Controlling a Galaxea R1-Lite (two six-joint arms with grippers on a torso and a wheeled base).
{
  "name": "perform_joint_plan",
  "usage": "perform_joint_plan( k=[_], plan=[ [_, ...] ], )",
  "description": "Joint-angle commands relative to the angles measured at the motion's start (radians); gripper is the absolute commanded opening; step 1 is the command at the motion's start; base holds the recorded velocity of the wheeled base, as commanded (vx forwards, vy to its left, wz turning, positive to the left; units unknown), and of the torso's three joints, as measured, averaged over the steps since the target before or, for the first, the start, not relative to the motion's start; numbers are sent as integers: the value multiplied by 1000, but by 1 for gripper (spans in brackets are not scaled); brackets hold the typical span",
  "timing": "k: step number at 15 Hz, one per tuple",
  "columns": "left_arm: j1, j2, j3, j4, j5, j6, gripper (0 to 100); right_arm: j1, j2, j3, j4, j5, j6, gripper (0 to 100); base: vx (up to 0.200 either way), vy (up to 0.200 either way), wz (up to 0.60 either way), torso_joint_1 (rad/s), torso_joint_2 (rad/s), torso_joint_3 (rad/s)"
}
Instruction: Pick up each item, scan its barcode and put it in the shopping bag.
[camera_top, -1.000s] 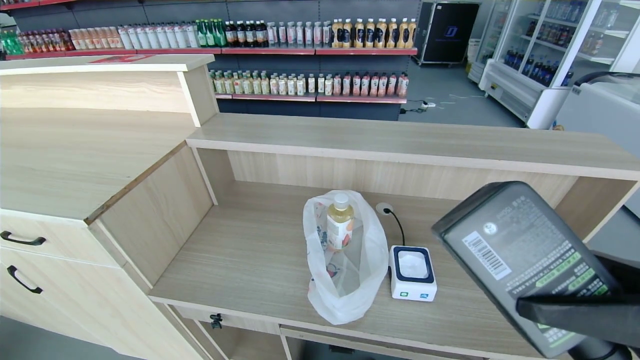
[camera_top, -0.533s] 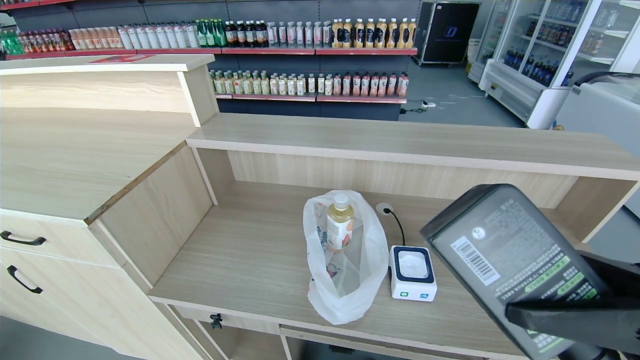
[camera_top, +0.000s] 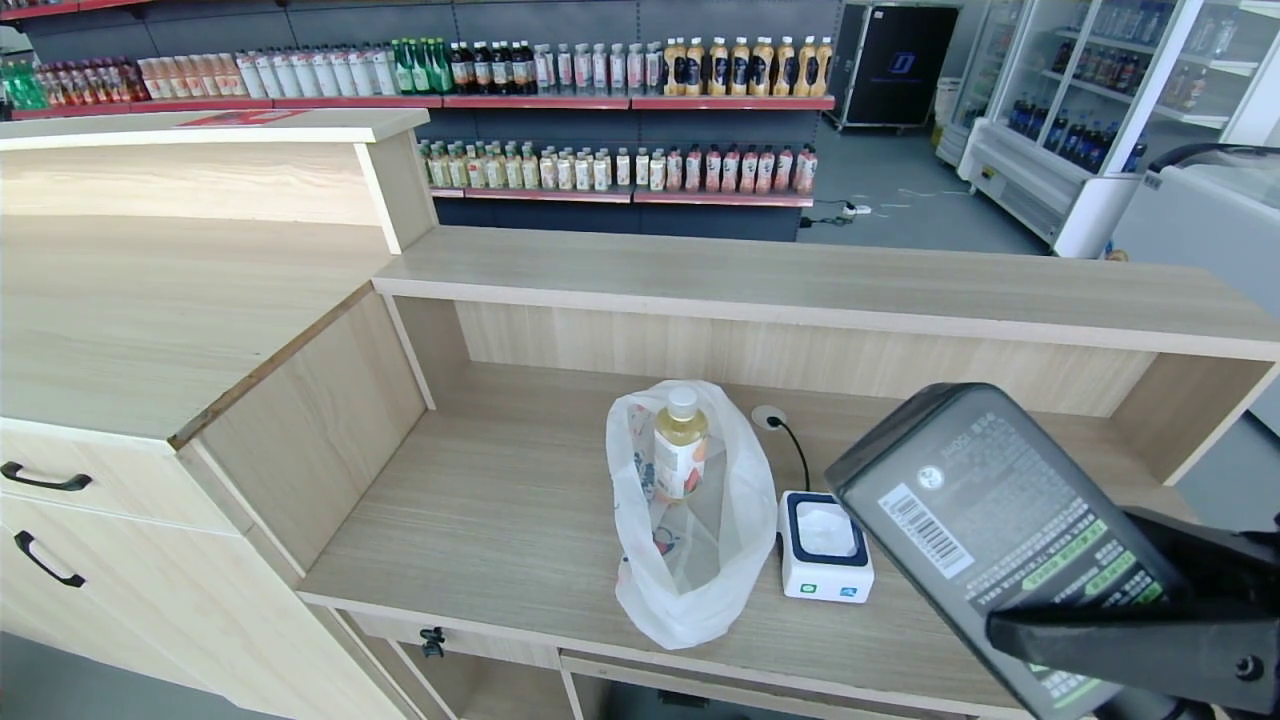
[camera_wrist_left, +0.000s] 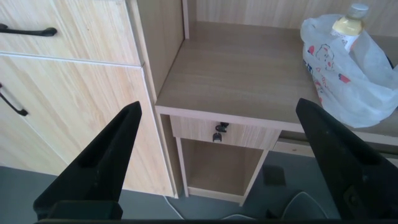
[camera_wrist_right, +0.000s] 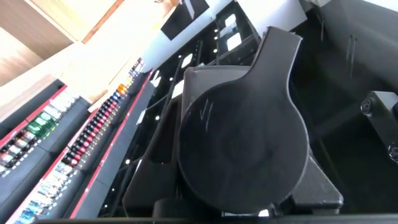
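Above the counter (camera_top: 480, 520), the right gripper (camera_top: 1105, 630) holds a box (camera_top: 985, 500) (barcode (camera_top: 925, 531) up).

Bottle (camera_top: 681, 445) in bag (camera_top: 655, 605); scanner (camera_top: 825, 550) just right.

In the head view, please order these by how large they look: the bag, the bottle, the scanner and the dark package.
1. Package, though it is nearest the camera, so its true size is unsure.
2. Bag
3. Scanner
4. Bottle
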Motion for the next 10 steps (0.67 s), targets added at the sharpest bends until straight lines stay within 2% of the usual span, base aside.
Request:
perform_joint_plan(
  k=[1,2,3,4,5,6,7,8,9,10],
  plan=[
    [0,0,0,0,0,0,100,-9,5,-14,-2,0,16,0,0,0,0,0,0,0],
    [0,0,0,0,0,0,100,-19,7,-33,-2,-4,50,0,0,0,0,0,0,0],
    [0,0,0,0,0,0,100,-110,14,-76,4,-18,193,0,0,0,0,0,0,0],
    [0,0,0,0,0,0,100,-237,17,-87,16,-76,374,0,0,0,0,0,0,0],
    [0,0,0,0,0,0,100,-368,8,-73,44,-168,590,0,0,0,0,0,0,0],
    [0,0,0,0,0,0,100,-453,-12,-66,95,-279,771,0,0,0,0,0,0,0],
    [0,0,0,0,0,0,100,-538,-39,-67,207,-421,1012,0,0,0,0,0,0,0],
    [0,0,0,0,0,0,100,-556,-45,-75,266,-457,1128,0,0,0,0,0,0,0],
    [0,0,0,0,0,0,100,-624,-44,-92,351,-457,1273,0,0,0,0,0,0,0],
    [0,0,0,0,0,0,100,-687,-36,-106,391,-437,1323,0,0,0,0,0,0,0]
  ],
)
